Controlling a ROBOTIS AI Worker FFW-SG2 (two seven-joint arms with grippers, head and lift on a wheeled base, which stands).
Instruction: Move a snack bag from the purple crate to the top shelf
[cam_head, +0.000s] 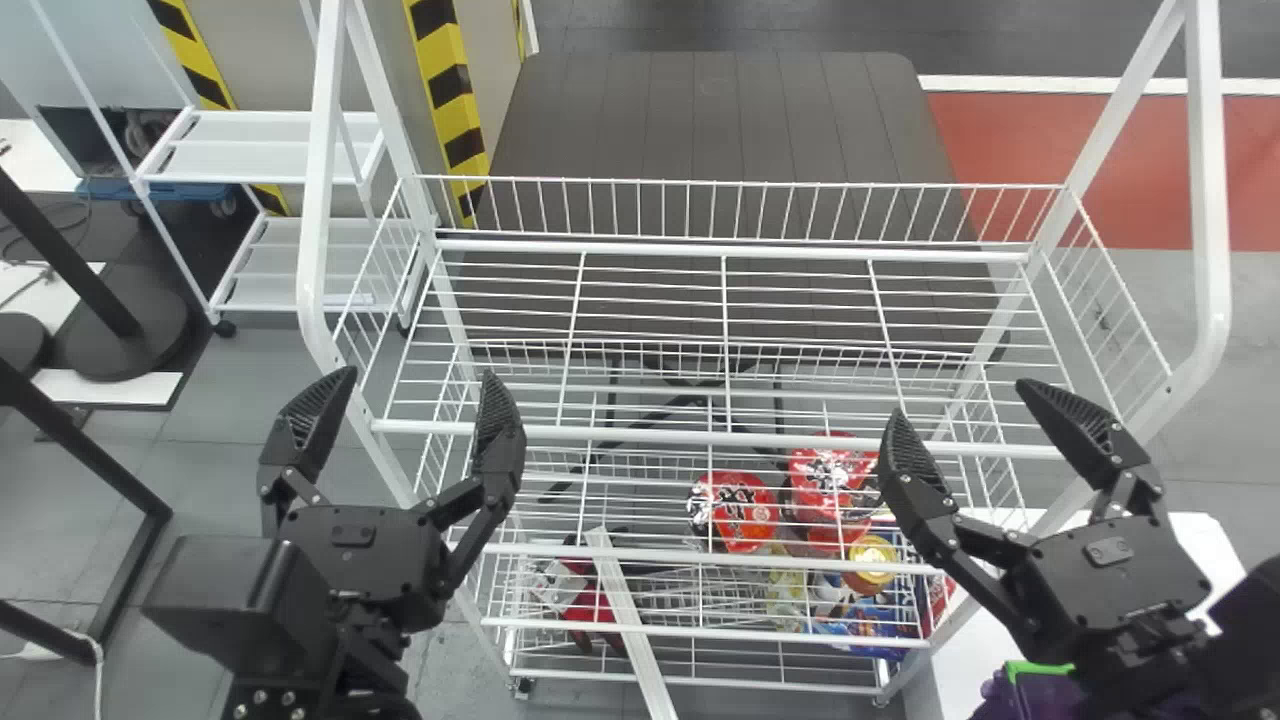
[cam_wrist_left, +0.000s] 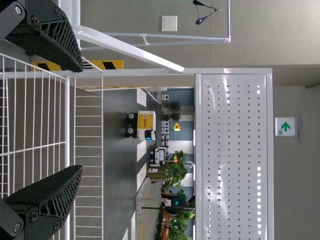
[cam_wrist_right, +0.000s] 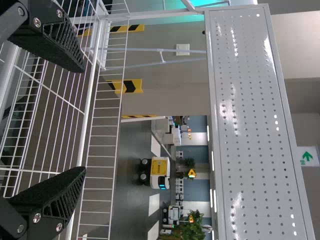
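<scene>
In the head view my left gripper (cam_head: 418, 385) stands open at the left front of the top wire shelf (cam_head: 650, 436), nothing between its fingers. My right gripper (cam_head: 960, 400) is open and empty too, by the shelf's right front. At the bottom right, partly behind the right arm, shows something purple (cam_head: 1045, 697) with a green edge; whether it is the crate or a bag I cannot tell. The left wrist view has the left gripper (cam_wrist_left: 80, 118) spread before the wire shelf, and the right wrist view has the right gripper (cam_wrist_right: 83, 120) likewise.
Red snack bags (cam_head: 740, 512) and other packs lie on lower rack levels, seen through the wires. White posts rise at both sides of the rack. A white surface (cam_head: 1195, 540) stands to the right. A perforated white panel (cam_wrist_left: 235, 150) is above the shelf.
</scene>
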